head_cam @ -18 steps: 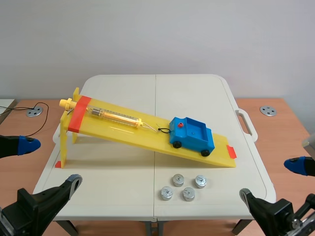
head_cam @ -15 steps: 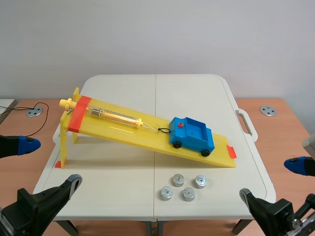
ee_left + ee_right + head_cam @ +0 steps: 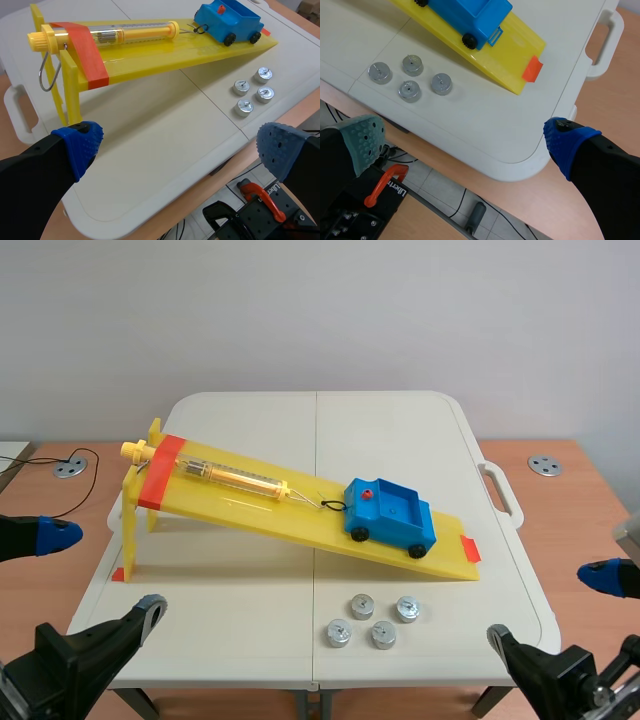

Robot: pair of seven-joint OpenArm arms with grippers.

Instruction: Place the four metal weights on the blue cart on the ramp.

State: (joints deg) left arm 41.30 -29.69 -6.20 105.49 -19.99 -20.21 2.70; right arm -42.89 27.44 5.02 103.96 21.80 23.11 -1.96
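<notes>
Empty, wide apart: left gripper [image 3: 180, 147], right gripper [image 3: 465, 139]. At six o'clock of the blue cart [image 3: 390, 515] lie metal weights [image 3: 362, 606]; best take one squarely from above.

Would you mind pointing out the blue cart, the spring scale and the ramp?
blue cart [image 3: 398, 508], scene view, its open bed.
spring scale [image 3: 232, 477], scene view, its clear tube.
ramp [image 3: 240, 503], scene view, bare yellow deck.

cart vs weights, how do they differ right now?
The cart is a blue box on black wheels; the weights are small silver discs. The cart sits tilted on the yellow ramp; the weights lie flat on the table. The cart is hooked to the spring tube; the four weights are loose. Both sit by the ramp's low end.
</notes>
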